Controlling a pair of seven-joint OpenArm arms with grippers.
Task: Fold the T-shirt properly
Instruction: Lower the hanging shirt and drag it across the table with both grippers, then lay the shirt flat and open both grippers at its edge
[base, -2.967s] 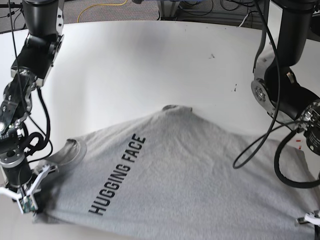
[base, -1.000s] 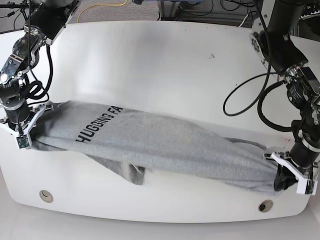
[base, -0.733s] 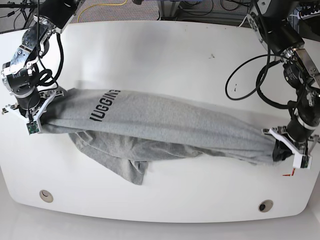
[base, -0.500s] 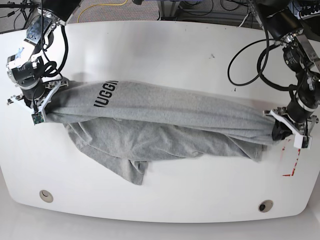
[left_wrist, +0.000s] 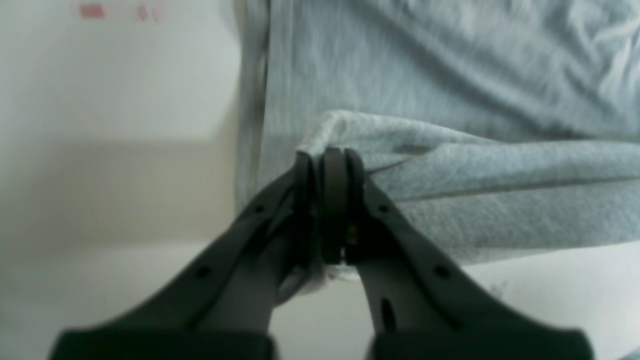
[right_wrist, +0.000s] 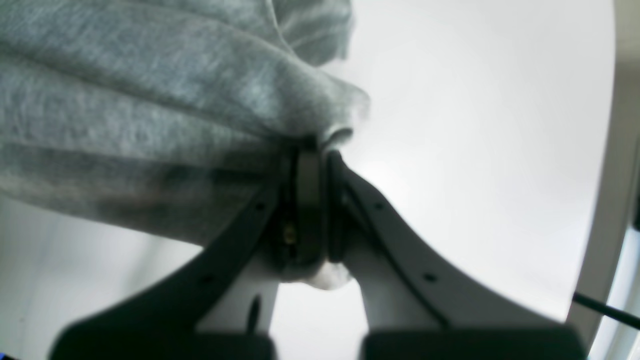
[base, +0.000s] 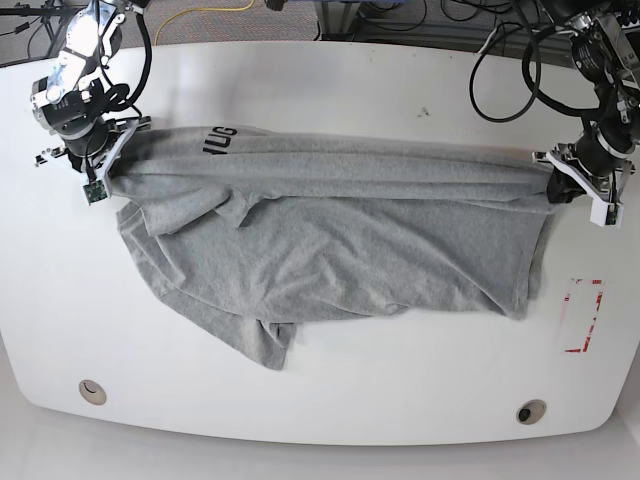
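Observation:
The grey T-shirt (base: 330, 245) stretches across the white table (base: 320, 90), its upper edge held taut between both arms and the rest lying rumpled toward the front. Black lettering shows near its upper left corner. My left gripper (base: 578, 188), at the right of the base view, is shut on the shirt's right corner; the left wrist view shows grey cloth (left_wrist: 450, 150) pinched between its black fingers (left_wrist: 334, 200). My right gripper (base: 97, 172), at the left, is shut on the left corner, with bunched fabric (right_wrist: 150, 100) clamped between its fingers (right_wrist: 310, 200).
A red rectangular outline (base: 583, 316) is marked on the table near the right front. Two round holes (base: 92, 390) (base: 531, 411) sit near the front edge. Cables (base: 500, 60) hang behind and around both arms.
Both grippers have carried the shirt's held edge away from the front toward the back of the table. The shirt has spread out, more of it lying flat behind the trailing hem.

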